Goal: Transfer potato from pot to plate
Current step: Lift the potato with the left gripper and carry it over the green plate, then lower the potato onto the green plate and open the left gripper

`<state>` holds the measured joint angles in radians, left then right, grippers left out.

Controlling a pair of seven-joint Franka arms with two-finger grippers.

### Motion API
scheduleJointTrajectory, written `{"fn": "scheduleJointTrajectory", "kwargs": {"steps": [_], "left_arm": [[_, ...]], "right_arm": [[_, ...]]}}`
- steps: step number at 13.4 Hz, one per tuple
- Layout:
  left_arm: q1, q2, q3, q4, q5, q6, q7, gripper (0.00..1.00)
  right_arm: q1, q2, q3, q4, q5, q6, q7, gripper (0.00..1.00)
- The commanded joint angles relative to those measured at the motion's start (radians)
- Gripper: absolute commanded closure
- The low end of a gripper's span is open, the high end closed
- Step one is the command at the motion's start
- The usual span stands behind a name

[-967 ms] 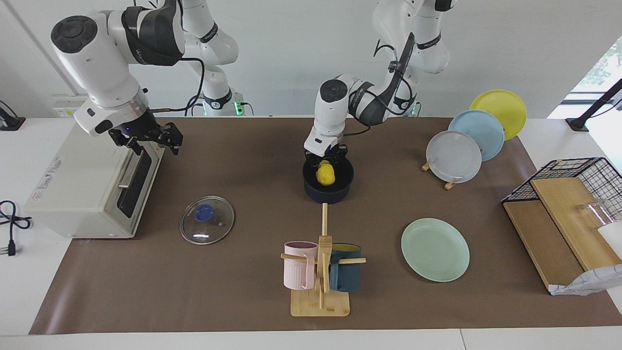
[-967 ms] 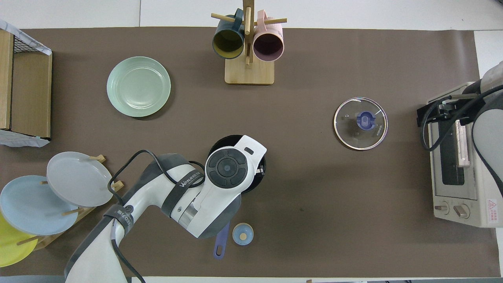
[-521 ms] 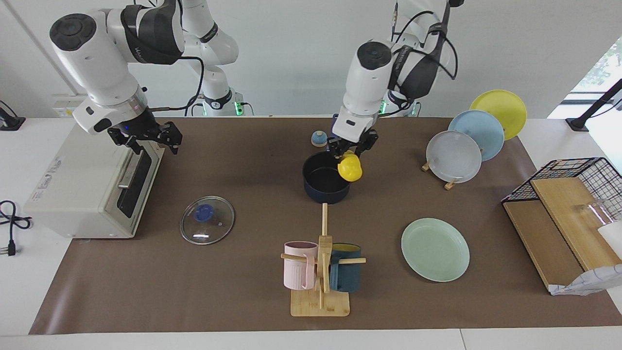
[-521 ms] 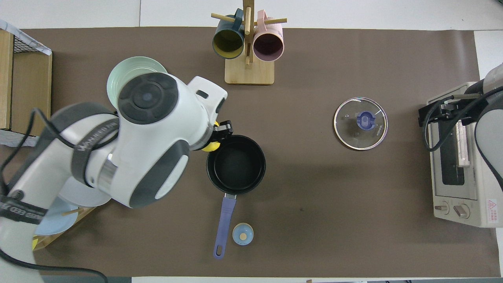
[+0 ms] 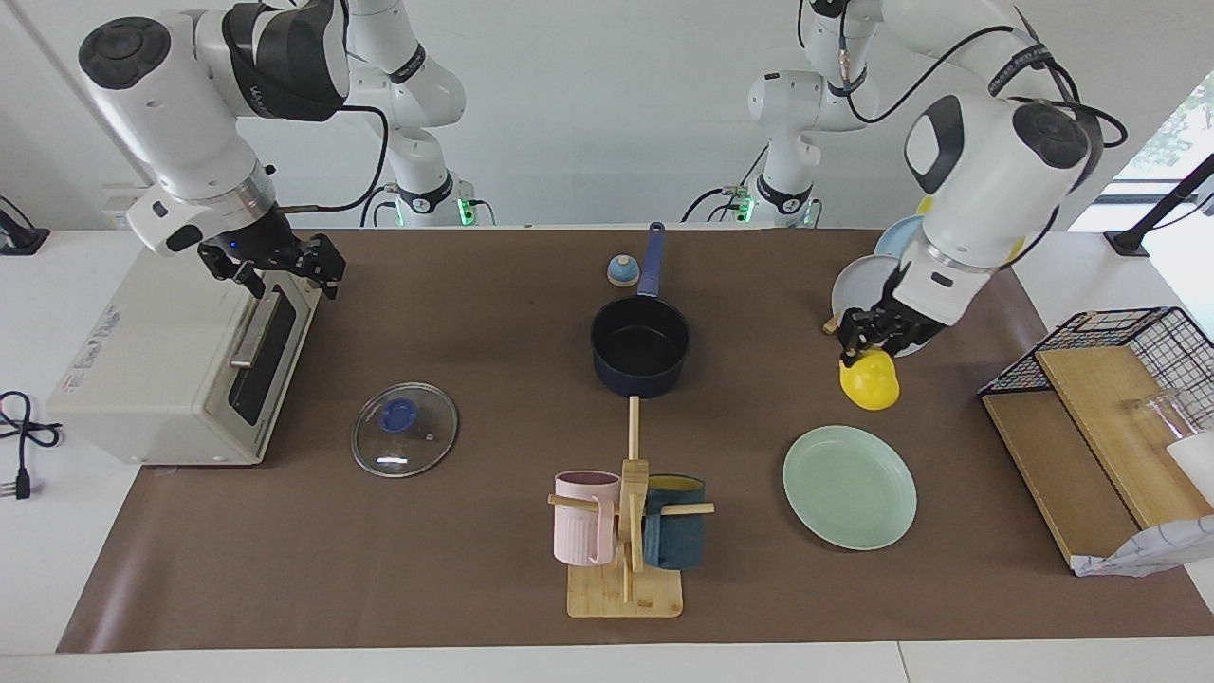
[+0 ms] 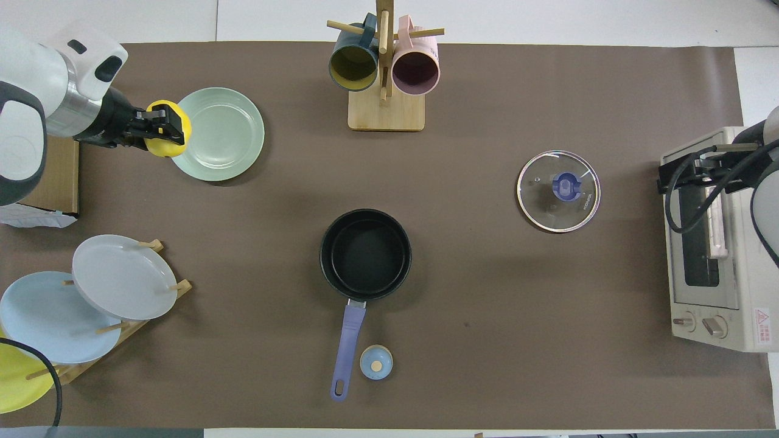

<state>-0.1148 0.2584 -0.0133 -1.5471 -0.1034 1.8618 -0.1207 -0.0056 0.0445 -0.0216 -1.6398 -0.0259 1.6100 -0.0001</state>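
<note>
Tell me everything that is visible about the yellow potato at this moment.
The potato is a small, smooth, bright-yellow oval lump. The left gripper grips its top and holds it in the air; nothing else touches it. In the overhead view it overlaps the rim of the mint-green plate. The pot is empty.

The potato [image 5: 870,381], a small smooth bright-yellow oval lump, hangs in the air, gripped from above by the left gripper [image 5: 877,346], over the brown mat at the edge of the plate [image 5: 850,487]. The plate is round, pale mint green with a raised rim, lying flat and bare. The pot [image 5: 639,345] is a dark navy saucepan, black and empty inside, upright mid-table, its long blue handle pointing toward the robots
</note>
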Motion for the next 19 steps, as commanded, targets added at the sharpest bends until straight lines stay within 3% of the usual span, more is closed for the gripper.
{"fn": "scheduleJointTrajectory", "kwargs": {"steps": [1,4,6,13,19], "left_arm": [[0.027,0.151,-0.011,0.102,-0.007,0.066,0.117,1.0],[0.024,0.257,-0.01,0.125,-0.004,0.17,0.16,1.0],[0.015,0.286,-0.011,0.119,0.019,0.224,0.174,1.0],[0.003,0.279,-0.011,0.01,0.017,0.313,0.217,1.0],[0.004,0.268,-0.011,-0.022,0.016,0.313,0.257,1.0]], "right_arm": [[-0.004,-0.015,0.008,-0.012,0.004,0.011,0.02,0.0],[-0.005,-0.017,0.008,-0.014,0.004,0.011,0.02,0.0],[-0.005,-0.017,0.008,-0.014,0.004,0.011,0.02,0.0],[-0.005,-0.017,0.008,-0.014,0.004,0.011,0.02,0.0],[-0.005,-0.017,0.008,-0.014,0.004,0.011,0.02,0.0]]}}
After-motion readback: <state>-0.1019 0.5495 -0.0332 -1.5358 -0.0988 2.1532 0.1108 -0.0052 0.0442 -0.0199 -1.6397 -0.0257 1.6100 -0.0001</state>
